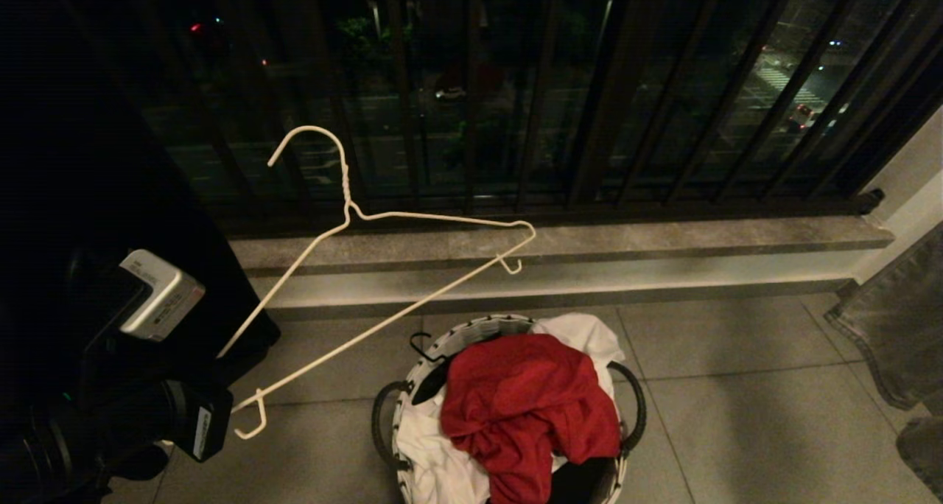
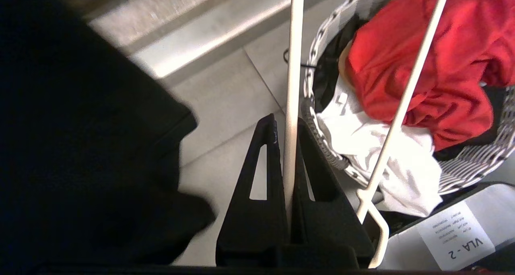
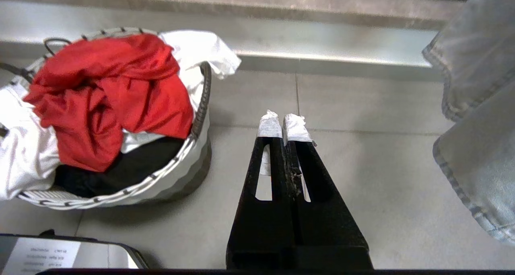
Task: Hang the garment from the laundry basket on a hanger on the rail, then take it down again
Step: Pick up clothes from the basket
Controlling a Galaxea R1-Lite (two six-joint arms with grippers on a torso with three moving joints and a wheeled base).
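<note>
Gripping the white wire hanger (image 2: 293,66) between closed jaws, left gripper (image 2: 286,126) beside the laundry basket (image 1: 471,334), red T-shirt (image 1: 527,408) on top inside, right gripper (image 3: 285,124) closed, empty.

The chest print and neck label of the crumpled red garment (image 1: 527,408) cannot be seen in any view. The basket (image 1: 471,332) is cut off by the lower edge of the head view, and its inside is largely covered by clothes. The white shirt (image 1: 431,456) is mostly buried under the garment, so no graphic can be made out. Only a dark patch of the black cloth (image 3: 120,168) is seen. The left gripper (image 1: 221,415) is lost in shadow in the head view. The hanger (image 2: 291,86) is cut off by the upper edge of the left wrist view. The jeans (image 3: 478,106) are cut off by the edge of the right wrist view.
</note>
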